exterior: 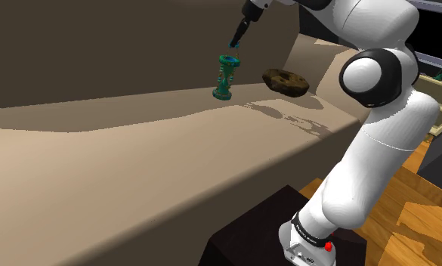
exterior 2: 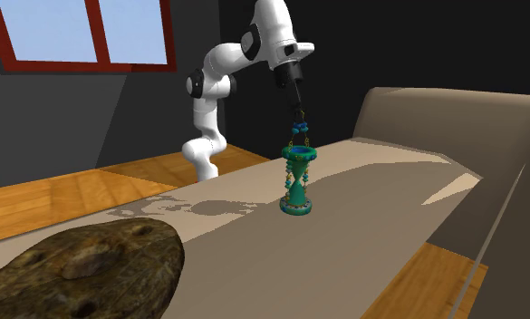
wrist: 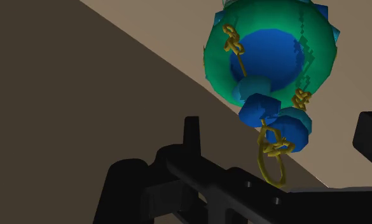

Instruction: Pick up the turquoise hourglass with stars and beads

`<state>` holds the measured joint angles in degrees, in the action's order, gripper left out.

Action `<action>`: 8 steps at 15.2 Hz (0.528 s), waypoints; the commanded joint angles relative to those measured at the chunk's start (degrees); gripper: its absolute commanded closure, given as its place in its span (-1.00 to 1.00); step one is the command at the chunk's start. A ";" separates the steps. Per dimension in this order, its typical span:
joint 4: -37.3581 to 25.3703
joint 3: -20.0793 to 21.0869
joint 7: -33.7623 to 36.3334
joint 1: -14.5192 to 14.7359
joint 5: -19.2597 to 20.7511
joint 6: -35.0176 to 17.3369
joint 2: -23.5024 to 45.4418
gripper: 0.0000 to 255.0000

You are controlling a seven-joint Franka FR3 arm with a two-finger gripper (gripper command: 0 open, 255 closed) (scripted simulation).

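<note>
Turquoise hourglass [exterior 2: 297,181] stands upright on the beige sofa seat [exterior 2: 371,195], base down on the surface. Long axis is vertical, top cap pointing up at the gripper [exterior 2: 299,107]. Its slight lean in the shoulder view goes with the slant of that whole picture.

It sits mid-seat, away from the front edge by the stand [exterior: 279,234], with the raised sofa back [exterior 2: 453,113] beyond it on the second exterior view's right. A brown rock [exterior: 285,81] lies near it but apart, on the shoulder view's right. In the second exterior view the hourglass is between the rock and the arm [exterior 2: 222,77].

The wrist view looks straight down the axis at a green top ring with a blue centre. Blue beads [wrist: 267,111] and a gold cord loop [wrist: 273,159] come off the rim. In the second exterior view the beads rise from the cap toward the gripper.

The gripper hangs right above the cap, pointing down. Its black fingers [wrist: 191,137] are spread apart, with beads and loop in the gap. Neither finger touches them, so nothing is gripped.
</note>
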<state>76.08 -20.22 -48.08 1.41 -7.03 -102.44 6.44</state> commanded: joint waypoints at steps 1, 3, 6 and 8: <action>1.73 0.06 -0.01 0.15 0.23 -1.21 -0.60 -1.00; 1.60 0.06 0.00 0.14 0.20 -1.17 -0.50 1.00; 1.73 0.09 0.06 0.19 0.26 -1.22 -0.59 1.00; 1.76 0.09 0.07 0.20 0.27 -1.24 -0.61 1.00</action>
<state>77.77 -20.14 -48.01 1.60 -6.75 -103.70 5.81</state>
